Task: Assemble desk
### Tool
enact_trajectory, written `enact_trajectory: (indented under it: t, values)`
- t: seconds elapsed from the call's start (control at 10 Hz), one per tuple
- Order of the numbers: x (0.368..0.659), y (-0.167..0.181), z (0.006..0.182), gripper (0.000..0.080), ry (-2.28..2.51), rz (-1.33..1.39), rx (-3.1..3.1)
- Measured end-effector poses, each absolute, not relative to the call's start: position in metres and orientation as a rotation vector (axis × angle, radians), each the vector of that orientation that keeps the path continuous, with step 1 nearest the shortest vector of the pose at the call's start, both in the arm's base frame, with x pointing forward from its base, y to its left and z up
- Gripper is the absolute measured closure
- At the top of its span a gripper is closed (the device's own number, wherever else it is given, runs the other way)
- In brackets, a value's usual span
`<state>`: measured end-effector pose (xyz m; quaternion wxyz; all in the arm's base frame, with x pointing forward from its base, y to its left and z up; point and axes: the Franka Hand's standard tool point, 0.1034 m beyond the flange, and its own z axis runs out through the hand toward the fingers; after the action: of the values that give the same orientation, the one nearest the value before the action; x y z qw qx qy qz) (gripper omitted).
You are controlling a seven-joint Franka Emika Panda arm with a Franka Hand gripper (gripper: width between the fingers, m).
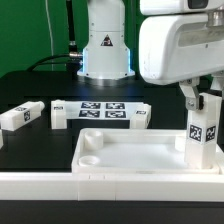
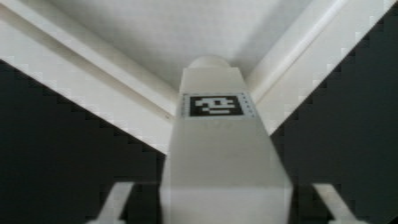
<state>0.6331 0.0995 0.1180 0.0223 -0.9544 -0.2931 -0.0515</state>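
Desk leg (image 1: 203, 135) stands upright between fingers (image 2: 118, 204) of the downward-pointing gripper (image 1: 204, 101).

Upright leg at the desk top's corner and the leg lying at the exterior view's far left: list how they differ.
The upright leg stands on end at the desk top corner, while the far-left leg lies on its side on the black table. The fingers flank the upright leg, and no fingers are at the far-left leg. Both are white blocks bearing black-and-white tags.
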Motion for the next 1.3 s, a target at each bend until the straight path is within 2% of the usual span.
enact_trajectory:
  t: [0.3,1.3]
  values:
    - [0.6332,0.0994,0.1181,0.0511,-0.763,-0.156,-2.991]
    - [0.6361,0.0916,0.1182,0.0508,0.454,-0.145,-3.008]
